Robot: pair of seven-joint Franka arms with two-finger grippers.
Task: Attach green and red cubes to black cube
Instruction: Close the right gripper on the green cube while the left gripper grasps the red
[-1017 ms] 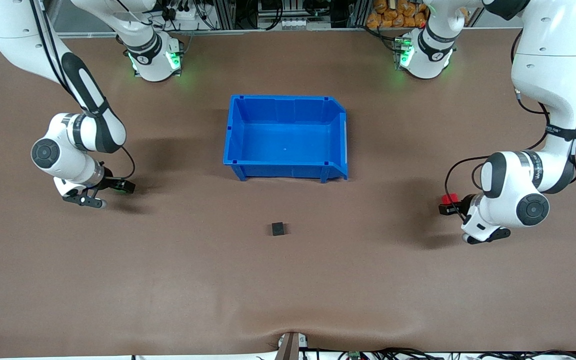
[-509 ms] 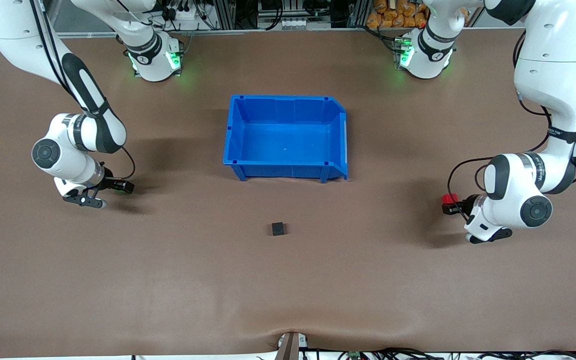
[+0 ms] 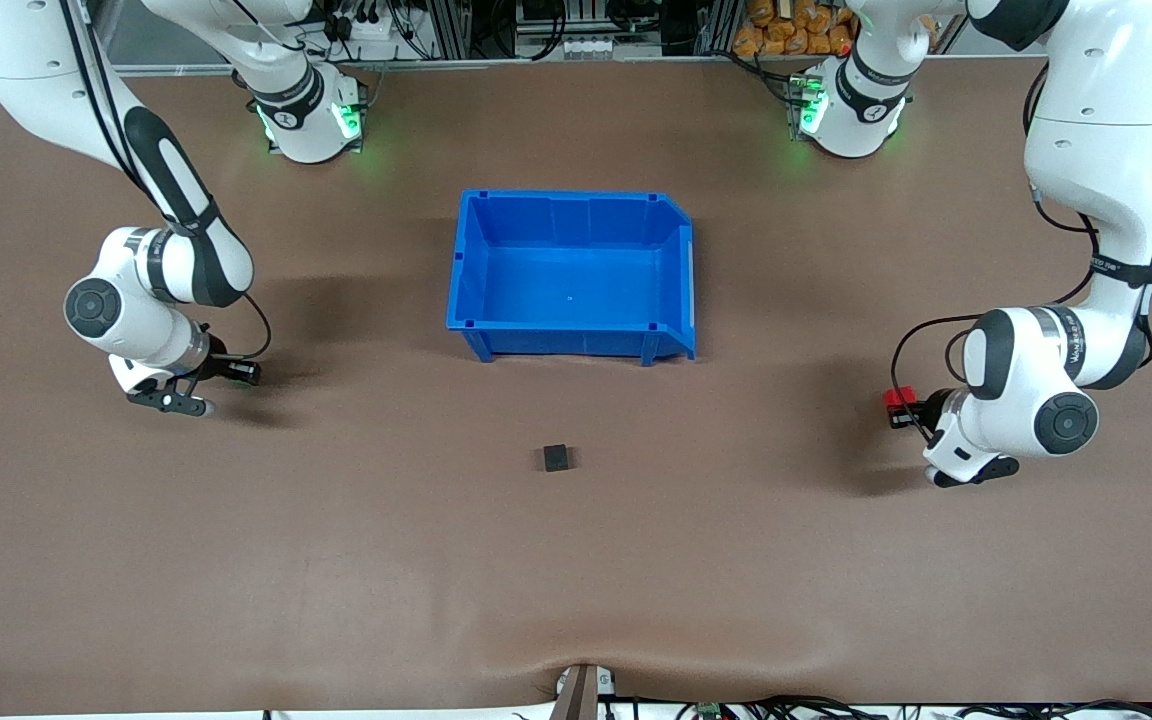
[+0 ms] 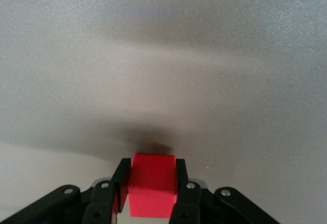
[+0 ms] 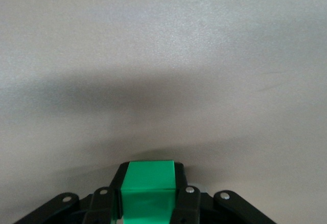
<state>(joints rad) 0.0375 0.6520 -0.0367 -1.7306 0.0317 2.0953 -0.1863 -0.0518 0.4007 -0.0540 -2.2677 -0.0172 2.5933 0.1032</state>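
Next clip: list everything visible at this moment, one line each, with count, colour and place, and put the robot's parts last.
Small matt black cube: one, black, on the table, nearer the front camera than the bin.
Blue plastic bin: one, blue, mid-table.
Small red cube: one, red, gripped in the left claw.
Small green cube: one, green, gripped in the right claw.
Brown table: one, brown, under everything.
Left claw: one, black fingers, over the table toward the left arm's end.
Right claw: one, black fingers, over the table toward the right arm's end.
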